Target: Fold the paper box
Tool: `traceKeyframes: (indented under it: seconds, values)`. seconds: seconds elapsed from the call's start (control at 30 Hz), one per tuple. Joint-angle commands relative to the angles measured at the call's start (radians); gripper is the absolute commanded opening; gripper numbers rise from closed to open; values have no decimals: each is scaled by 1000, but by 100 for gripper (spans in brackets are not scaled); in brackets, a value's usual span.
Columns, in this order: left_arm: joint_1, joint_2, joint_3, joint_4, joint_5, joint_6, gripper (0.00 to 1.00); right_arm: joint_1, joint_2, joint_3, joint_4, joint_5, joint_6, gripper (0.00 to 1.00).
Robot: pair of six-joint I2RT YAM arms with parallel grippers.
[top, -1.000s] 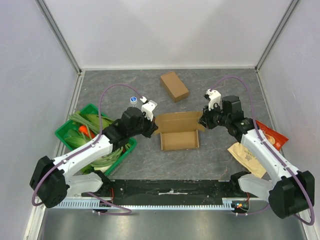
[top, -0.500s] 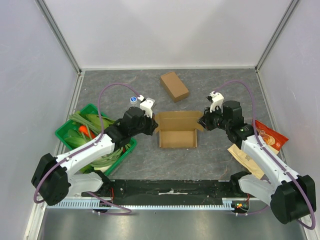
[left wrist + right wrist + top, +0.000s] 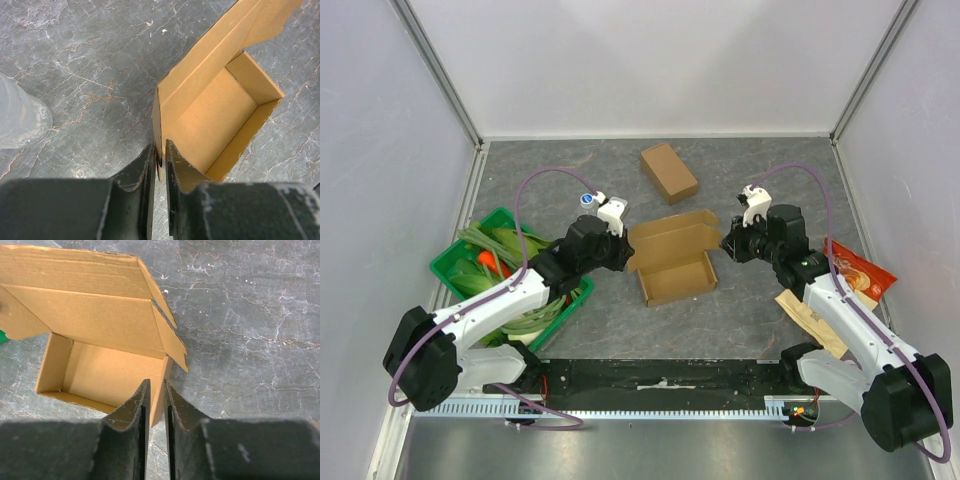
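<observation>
Box (image 3: pixel 672 262) sat open mid-frame on the counter (image 3: pixel 770 180), looked light, thin and crease-prone, best pinched at the side walls, while right gripper was clear of it and left gripper (image 3: pixel 159 147) straddled a side flap of the lid, jaws barely parted, couldn't tell if clamped.

the open box (image 3: pixel 672 262) is matt brown corrugated card, a little rough at the cut edges. the table (image 3: pixel 770 185) looks like dark veined stone, smooth with faint sheen. the basket (image 3: pixel 502 213) is shiny green plastic.
</observation>
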Motion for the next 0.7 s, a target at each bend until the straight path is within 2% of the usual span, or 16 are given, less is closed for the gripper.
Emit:
traceKeyframes:
  seconds: [0.0,0.07,0.1,0.27,0.3,0.33,0.4,0.47,0.53,0.63,0.67]
  values:
    - [4,-28,-16,49,-21,-34,19,-3,-16,-12,48,0,4,16]
    - [2,-29,-22,60,-23,-35,20,-1,-14,-21,62,-2,11,8]
    - [4,-28,-27,63,-23,-38,19,-1,-14,-24,77,-14,16,0]
    - [4,-14,-32,66,-20,-37,13,3,-10,-24,74,33,31,1]
    - [2,-15,-32,66,-20,-32,12,3,-10,-14,59,79,34,24]
    - [2,-17,-35,63,-21,-29,12,3,-13,6,43,110,34,40]
    - [2,-24,-35,60,-23,-26,13,0,-25,17,48,121,-24,57]
    - [2,-31,-33,50,-20,-28,18,-7,8,43,66,72,-74,64]
    - [2,-43,-32,35,-23,-37,25,-24,59,84,71,-42,-133,64]
    - [2,-52,-33,32,-23,-54,29,-58,147,111,115,-127,-136,62]
    - [2,-54,-36,29,-23,-70,30,-69,163,103,176,-162,-130,61]
